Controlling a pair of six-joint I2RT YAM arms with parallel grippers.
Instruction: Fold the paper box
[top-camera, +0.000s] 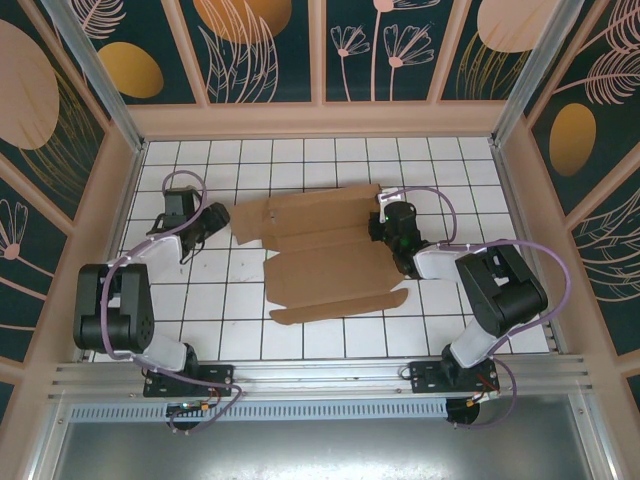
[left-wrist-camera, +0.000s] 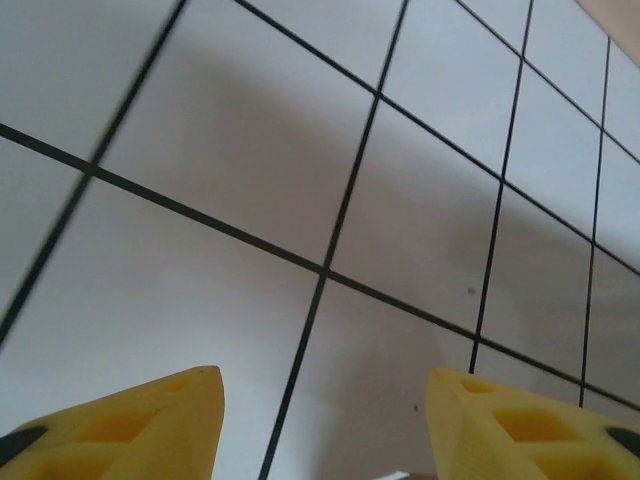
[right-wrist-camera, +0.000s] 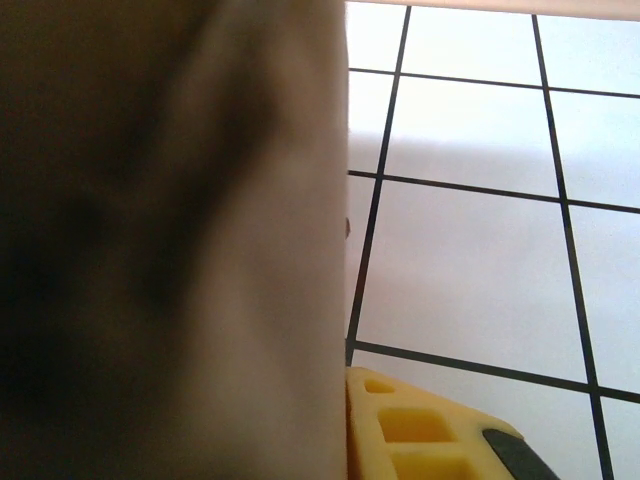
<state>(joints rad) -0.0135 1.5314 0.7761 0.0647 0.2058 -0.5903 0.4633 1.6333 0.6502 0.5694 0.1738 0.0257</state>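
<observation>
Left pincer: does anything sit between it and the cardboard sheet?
Nothing visible does. From above, plain white tile lies between the left pincer and the paper box at its left edge; the wrist view has its fingers apart over that tile.
</observation>
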